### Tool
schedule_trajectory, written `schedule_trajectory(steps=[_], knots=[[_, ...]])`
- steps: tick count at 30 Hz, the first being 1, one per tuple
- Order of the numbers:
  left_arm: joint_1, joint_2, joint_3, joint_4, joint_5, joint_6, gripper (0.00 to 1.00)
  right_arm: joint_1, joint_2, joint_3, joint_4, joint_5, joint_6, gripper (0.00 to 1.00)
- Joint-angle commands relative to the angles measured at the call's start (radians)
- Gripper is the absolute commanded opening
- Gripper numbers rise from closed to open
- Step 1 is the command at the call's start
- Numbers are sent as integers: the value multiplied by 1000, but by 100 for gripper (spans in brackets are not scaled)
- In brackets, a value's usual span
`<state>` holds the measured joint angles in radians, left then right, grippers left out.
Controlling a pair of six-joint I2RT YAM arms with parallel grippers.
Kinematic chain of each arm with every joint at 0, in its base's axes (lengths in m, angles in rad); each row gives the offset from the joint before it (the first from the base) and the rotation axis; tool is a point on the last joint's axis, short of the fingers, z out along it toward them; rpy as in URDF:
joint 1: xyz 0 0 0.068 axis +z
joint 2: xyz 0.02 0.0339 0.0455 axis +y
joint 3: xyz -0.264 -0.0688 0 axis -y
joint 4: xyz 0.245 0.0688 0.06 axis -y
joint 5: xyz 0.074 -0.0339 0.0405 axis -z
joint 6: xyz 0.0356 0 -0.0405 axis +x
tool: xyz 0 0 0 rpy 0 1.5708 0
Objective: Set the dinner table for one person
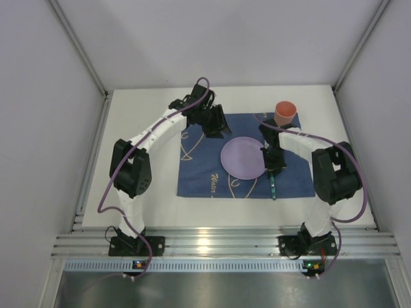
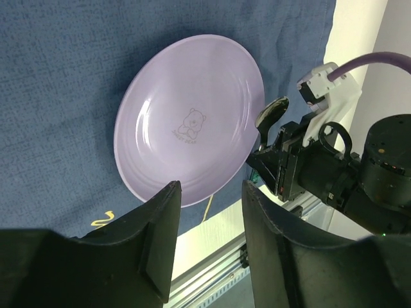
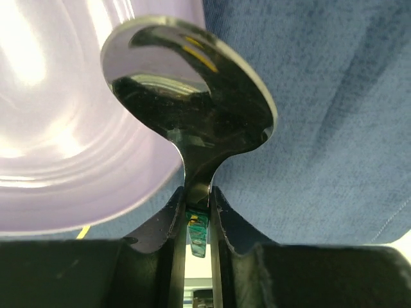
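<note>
- Dinner table [image 1: 160, 208] — a white top framed by aluminium rails [image 1: 225, 244]. It is seen whole only in the top view. The left wrist view catches it as a pale strip at the upper right corner.
- Dark-blue cloth [image 1: 199, 173], lying flat at the middle of the table, between the two arms.
- Lilac plate [image 1: 244, 158], on the cloth, about at its centre. Only the left wrist view shows the small bear print [image 2: 191, 122] at the plate's middle.
- Orange cup [image 1: 285, 113], upright at the far right corner of the cloth. It appears in the top view alone.
- Spoon [image 1: 273, 186], just beside the plate's right rim, with its green handle pointing toward the near edge of the table. In the right wrist view the spoon [image 3: 192, 96] shows a shiny bowl projecting past the fingertips. Whether it touches the cloth cannot be told.
- Right gripper [image 1: 273, 167], clamped on the spoon. The right wrist view shows both fingers [image 3: 160, 221] pressed against the narrow neck, with the green handle behind them.
- Left gripper [image 1: 217, 127], above the far left part of the cloth, near the plate's rim. The left wrist view shows its jaws spread with nothing between them — the plate and the right gripper lie beyond.
</note>
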<state>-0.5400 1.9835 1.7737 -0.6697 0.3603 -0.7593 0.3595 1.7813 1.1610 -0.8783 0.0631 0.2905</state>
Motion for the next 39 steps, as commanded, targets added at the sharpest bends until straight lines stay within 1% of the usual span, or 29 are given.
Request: schedule_trajectory(steps=[1,5,8,13,17,20,25,29,30,32,33,35,36,38,39], knots=[[9,-9,10,55,22,0,48,13,-83,57,-63,29,9,0],[14,1,32,55,29,2,45,6,-123,95,-137,72,19,0],[17,3,35,53,34,5,45,-14,-131,134,-159,89,24,0],[26,-11,9,61,37,9,46,-51,-50,229,-174,132,21,0],[43,-40,-29,56,29,23,49,-115,33,313,-168,126,6,0],[61,-69,-46,32,0,55,55,-152,105,368,-162,101,-1,0],[106,-138,-98,-10,-73,112,62,-156,202,430,-153,69,-1,1],[169,-201,-209,7,-58,106,62,-151,250,459,-148,61,-1,21],[207,-215,-230,12,-49,103,62,-148,253,459,-148,60,-1,28],[244,-261,-293,24,-37,101,62,-137,250,454,-146,61,-2,32],[259,-278,-312,27,-35,104,62,-134,245,448,-145,60,2,37],[304,-311,-347,21,-46,124,62,-125,227,430,-139,63,2,43],[327,-319,-353,15,-50,132,62,-122,219,424,-139,63,1,48],[345,-336,-364,-1,-67,147,62,-113,193,405,-137,67,4,54],[351,-342,-367,-8,-73,149,62,-111,182,402,-139,67,7,59]])
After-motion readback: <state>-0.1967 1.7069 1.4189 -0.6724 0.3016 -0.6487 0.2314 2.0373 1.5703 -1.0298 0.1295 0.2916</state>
